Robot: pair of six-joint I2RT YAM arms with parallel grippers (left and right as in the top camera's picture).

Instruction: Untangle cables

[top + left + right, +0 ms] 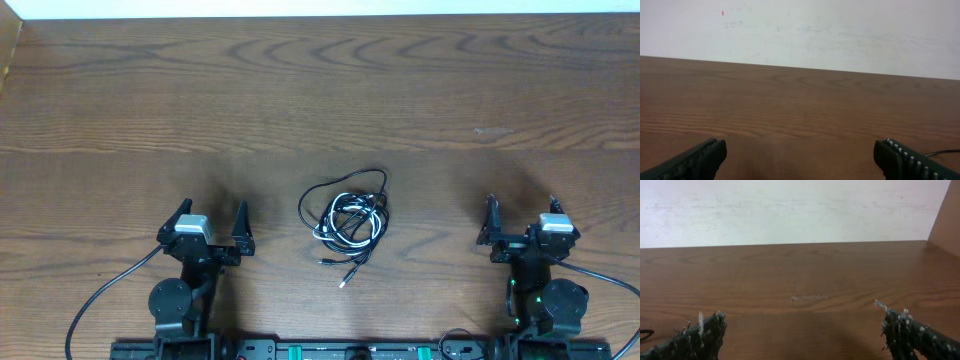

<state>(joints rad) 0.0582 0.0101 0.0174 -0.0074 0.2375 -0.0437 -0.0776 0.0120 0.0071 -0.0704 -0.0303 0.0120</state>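
The cables (348, 218) lie in one tangled heap on the wooden table (320, 90), between the two arms: thin black cords with a white one wound in, and loose plug tips (345, 284) trailing toward the near edge. My left gripper (211, 217) stands open to the left of the heap, with bare wood between its fingers (700, 160). A thin black strand (942, 152) shows at the right edge of the left wrist view. My right gripper (522, 211) stands open to the right of the heap, its worn fingertips (902, 330) wide apart over bare wood.
Thin black robot cables (100, 295) curve outward from the grippers. A white wall (800, 30) bounds the far side of the table. A pale scuff (809, 298) marks the wood ahead of the right gripper. A brown side panel (946, 215) rises at far right.
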